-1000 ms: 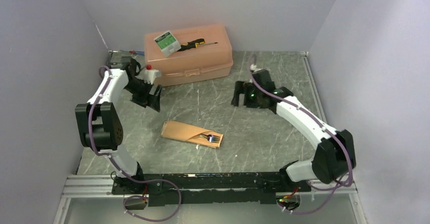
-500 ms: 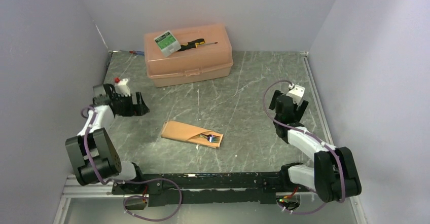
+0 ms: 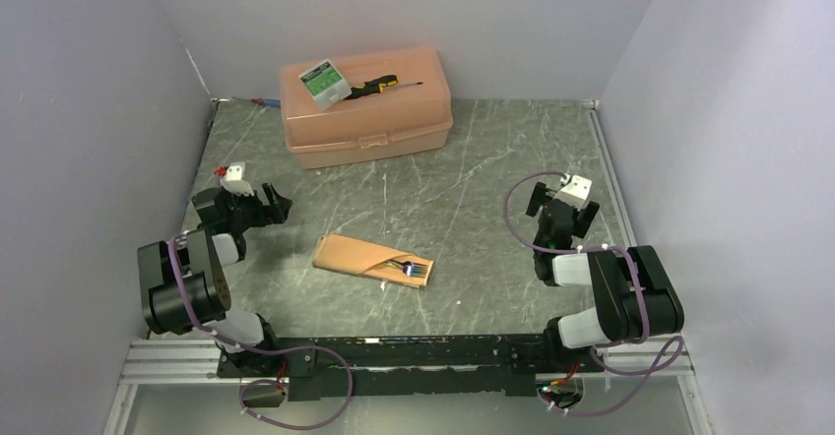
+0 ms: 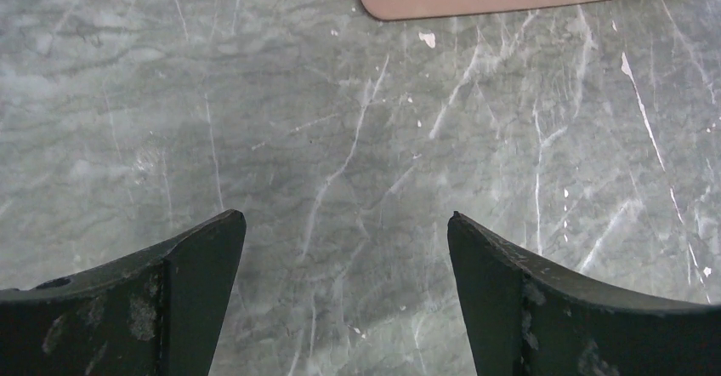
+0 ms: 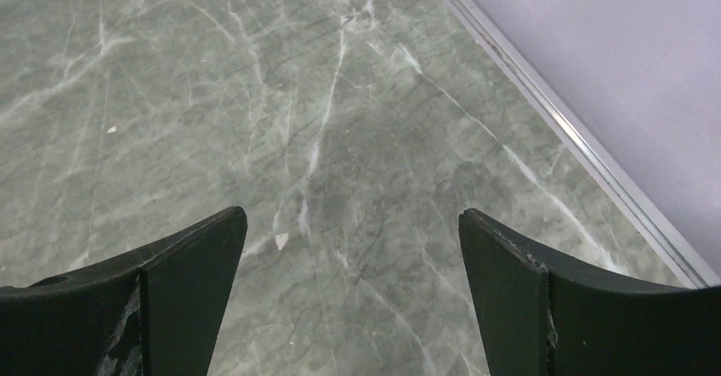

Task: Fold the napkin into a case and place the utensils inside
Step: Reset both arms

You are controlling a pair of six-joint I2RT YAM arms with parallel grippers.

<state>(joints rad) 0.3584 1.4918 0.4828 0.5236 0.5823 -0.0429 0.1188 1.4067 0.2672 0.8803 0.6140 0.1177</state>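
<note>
Premises assessed as a robotics lab test cell. Evidence: plain partition walls (image 3: 89, 81) enclosing a marble-patterned tabletop (image 3: 492, 159); left arm (image 3: 182, 282) and right arm (image 3: 615, 292) bolted to an aluminium rail (image 3: 167, 361); exposed purple cabling (image 3: 348, 384).

The case (image 3: 356, 255) lies mid-worktop (image 3: 473, 159), nearer the front edge, with the utensils (image 3: 410, 269) in it, tines sticking out at its right end. The box (image 3: 366, 120) stands at the far edge, left of centre, a screwdriver (image 3: 379, 85) and a pack (image 3: 324, 81) on its lid. The left gripper (image 3: 274, 202) is by the left edge, the right gripper (image 3: 561, 205) by the right.
</note>
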